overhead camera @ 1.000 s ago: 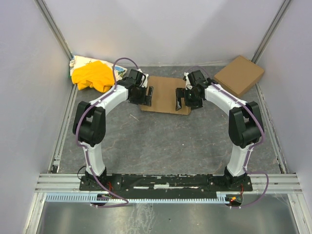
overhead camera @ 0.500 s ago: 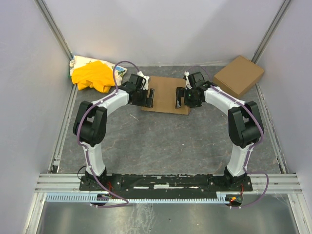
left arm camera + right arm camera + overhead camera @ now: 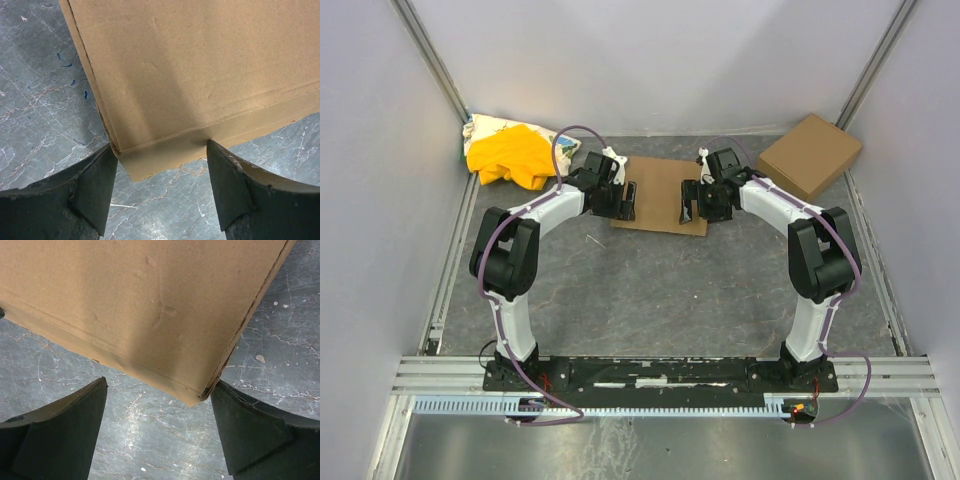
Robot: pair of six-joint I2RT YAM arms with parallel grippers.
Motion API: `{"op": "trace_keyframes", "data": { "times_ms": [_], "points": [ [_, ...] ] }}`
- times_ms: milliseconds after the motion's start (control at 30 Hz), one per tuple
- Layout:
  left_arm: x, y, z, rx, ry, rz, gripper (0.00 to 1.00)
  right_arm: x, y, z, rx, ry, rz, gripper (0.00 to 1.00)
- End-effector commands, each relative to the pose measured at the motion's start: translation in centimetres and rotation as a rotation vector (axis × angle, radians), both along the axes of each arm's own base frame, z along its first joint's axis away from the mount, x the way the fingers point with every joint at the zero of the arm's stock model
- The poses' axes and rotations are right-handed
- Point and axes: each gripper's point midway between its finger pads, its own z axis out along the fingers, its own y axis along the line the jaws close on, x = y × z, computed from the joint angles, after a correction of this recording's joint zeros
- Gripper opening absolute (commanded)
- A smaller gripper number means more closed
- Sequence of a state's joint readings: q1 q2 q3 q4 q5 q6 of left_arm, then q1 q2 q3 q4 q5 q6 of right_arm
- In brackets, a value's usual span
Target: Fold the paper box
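Straddling corners of the paper box (image 3: pixel 657 190), left pincer (image 3: pixel 161 146) and right pincer (image 3: pixel 159 382) gape wide, gripping nothing.

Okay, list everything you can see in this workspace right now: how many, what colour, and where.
paper box: one, brown, lying flat mid-table toward the far side, between the two end effectors
second cardboard box: one, brown, far right corner
cloth bundle: one, yellow and white, far left corner
table: one, mottled grey, under everything
left arm: one, white and black with a purple cable, reaching to the paper box's left side
right arm: one, white and black with a purple cable, reaching to the paper box's right side
left end effector: one, black, open, at a corner of the paper box
right end effector: one, black, open, at a corner of the paper box
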State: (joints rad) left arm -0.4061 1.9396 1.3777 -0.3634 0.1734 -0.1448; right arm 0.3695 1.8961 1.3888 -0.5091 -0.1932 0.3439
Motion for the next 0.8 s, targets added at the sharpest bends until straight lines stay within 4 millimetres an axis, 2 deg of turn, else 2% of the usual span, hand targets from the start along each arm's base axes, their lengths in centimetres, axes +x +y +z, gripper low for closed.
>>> {"op": "trace_keyframes", "data": {
  "times_ms": [0, 200, 467, 633, 767],
  "points": [
    [0.1, -1.6, 2.9, -0.079, -0.034, -0.033, 0.76, 0.3, 1.0, 1.4, 0.060, -0.015, 0.008, 0.90],
    [-0.4, -1.2, 3.7, -0.054, 0.003, -0.030, 0.72, 0.0, 1.0, 1.9, 0.060, 0.011, -0.003, 0.79],
    [-1.3, -1.4, 5.7, -0.073, 0.023, -0.045, 0.63, -1.0, 0.7, 2.9, 0.056, 0.041, -0.014, 0.72],
    [-1.8, -1.6, 6.1, -0.094, 0.043, -0.056, 0.59, -1.4, 0.6, 3.6, 0.050, 0.065, -0.016, 0.65],
    [-2.4, -2.1, 6.2, -0.121, 0.078, -0.079, 0.57, -1.7, 0.8, 4.3, 0.068, 0.075, -0.019, 0.63]
  ]
}}
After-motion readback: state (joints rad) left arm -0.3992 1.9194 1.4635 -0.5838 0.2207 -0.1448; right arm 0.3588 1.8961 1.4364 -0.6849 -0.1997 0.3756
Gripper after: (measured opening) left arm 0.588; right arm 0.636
